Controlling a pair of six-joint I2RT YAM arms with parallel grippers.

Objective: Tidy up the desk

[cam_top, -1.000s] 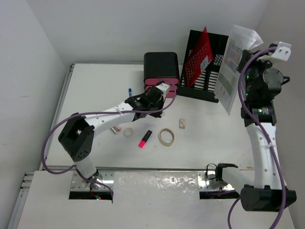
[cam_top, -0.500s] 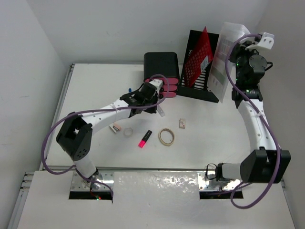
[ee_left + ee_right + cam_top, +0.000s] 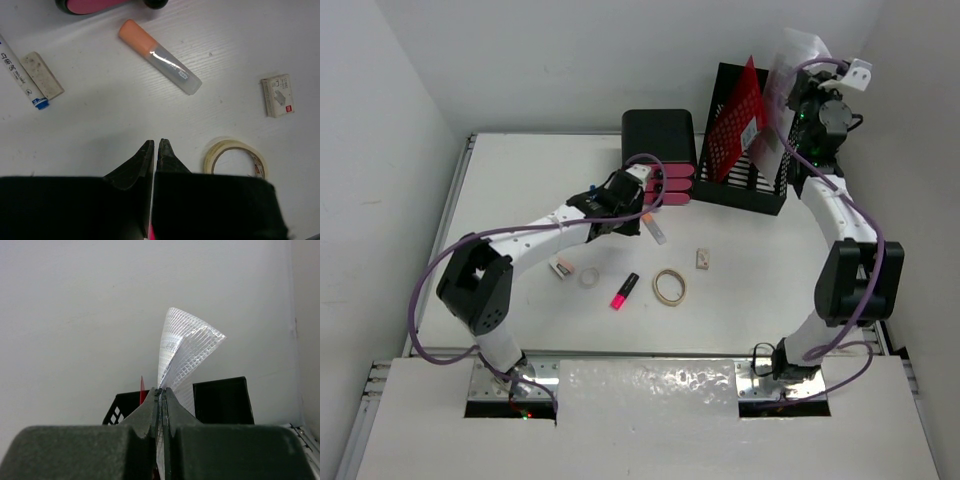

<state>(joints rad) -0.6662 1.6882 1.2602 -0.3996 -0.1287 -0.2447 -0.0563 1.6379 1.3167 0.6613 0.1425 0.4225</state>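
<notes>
**Desk check: two containers, loose small items mid-desk**

White desk across the whole view, from the arm bases out to the far wall.

Containers: two, side by side at the far edge.
- One black mesh rack, far right. Inside: one red folder, tilted.
- One black box just left of the rack, with pink drawer fronts on its near face. Three fronts, contents hidden.

One clear sleeve up over the rack's right end, pinched in the right gripper, jaws clamped flat on the sheet. Cannot tell whether its lower edge sits inside the rack.

Loose on the desk, near side of the box:
- Two tape rings: the larger near the middle, the smaller to its left.
- One pink highlighter between the two rings.
- One orange-capped clear tube.
- One pen with one eraser just beside it.
- One staple box, far side of the larger ring.
- One small white block, left of the smaller ring.

Left gripper above the desk just near of the tube, fingers pressed together, holding nothing.
</notes>
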